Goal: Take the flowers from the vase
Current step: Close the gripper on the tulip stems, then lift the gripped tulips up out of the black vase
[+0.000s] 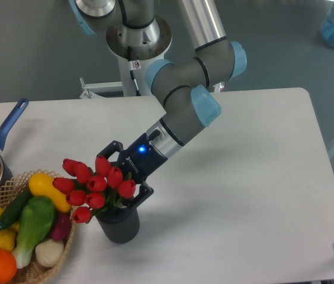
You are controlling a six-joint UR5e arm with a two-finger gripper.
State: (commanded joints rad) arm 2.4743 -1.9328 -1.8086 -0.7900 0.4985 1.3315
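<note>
While stems sit in the vase (118, 223), the flowers (95, 184) lean left

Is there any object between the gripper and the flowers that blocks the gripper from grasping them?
Nothing visible does. The gripper already reaches into the flowers from the right, with one finger behind the buds and one in front, just above the vase. The wicker basket stands to the left, away from the approach.
</note>
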